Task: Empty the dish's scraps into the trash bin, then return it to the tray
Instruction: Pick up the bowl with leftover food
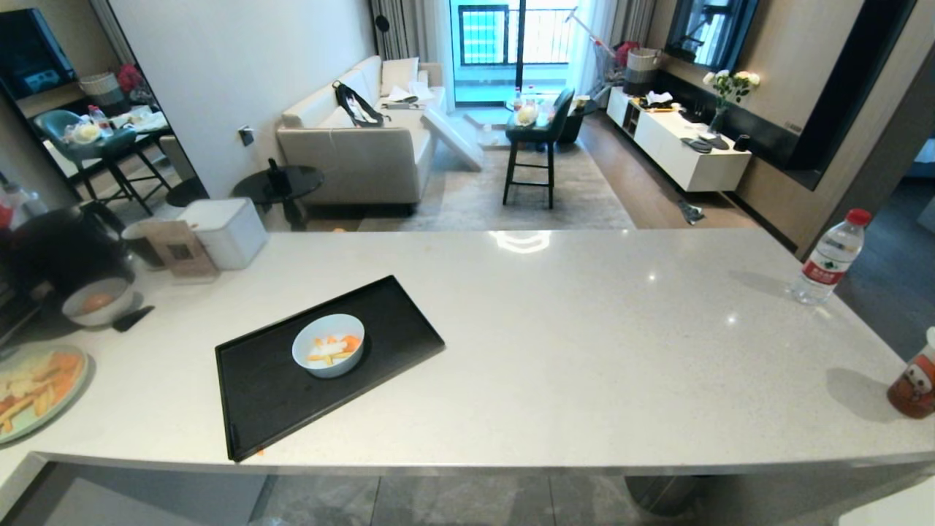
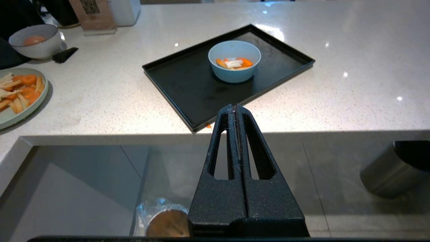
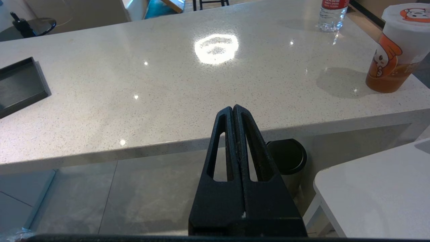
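Observation:
The pale blue dish (image 1: 329, 345) (image 2: 234, 65) sits upright on the black tray (image 1: 270, 398) (image 2: 188, 84), which lies on the white counter, left of centre. Orange and whitish scraps (image 1: 334, 348) (image 2: 234, 63) lie inside it. My left gripper (image 2: 235, 107) is shut and empty, held before the counter's near edge, short of the tray's near corner. Below it on the floor stands the trash bin (image 2: 164, 220) with its crinkly clear liner, partly hidden by the gripper. My right gripper (image 3: 233, 107) is shut and empty, off the counter's edge to the right; a tray corner (image 3: 20, 84) shows in its view.
A green plate of food (image 1: 33, 391) and a greyish bowl (image 1: 97, 299) sit at the counter's left. A water bottle (image 1: 829, 259) and an orange drink cup (image 1: 917, 376) stand at the right. A larger steel cylinder with a black top (image 3: 289, 161) stands under the counter.

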